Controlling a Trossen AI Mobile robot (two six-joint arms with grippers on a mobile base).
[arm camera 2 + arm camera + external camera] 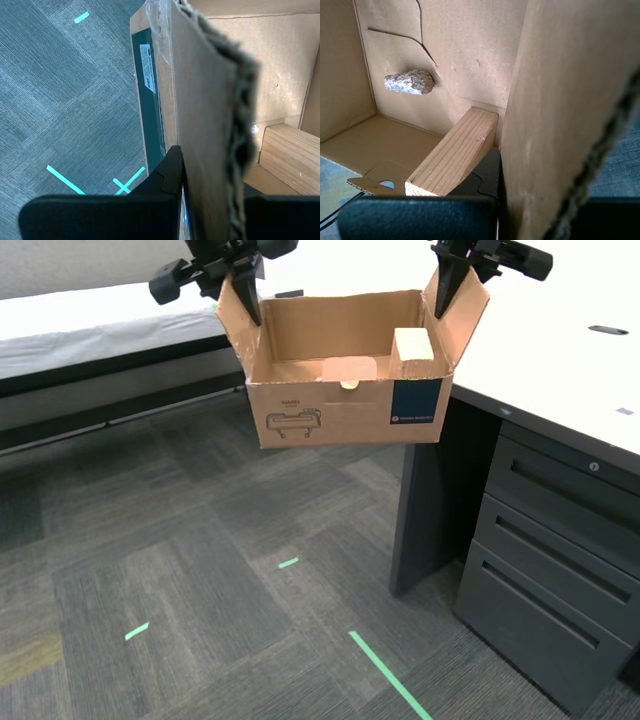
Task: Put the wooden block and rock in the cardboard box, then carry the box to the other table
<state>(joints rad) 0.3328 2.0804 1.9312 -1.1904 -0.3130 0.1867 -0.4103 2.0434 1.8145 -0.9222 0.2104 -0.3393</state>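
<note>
So my first gripper (497,200) and my second gripper (187,200) each pinch a floppy flap of the cardboard box (345,412); thin card, probably light, may tear.

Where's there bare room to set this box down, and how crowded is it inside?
The desk top is bare beside the box, out to its grommet hole. The table at the exterior view's left looks bare too. Inside the box, the floor is free between the rock and the block. The block's corner is crowded.
</note>
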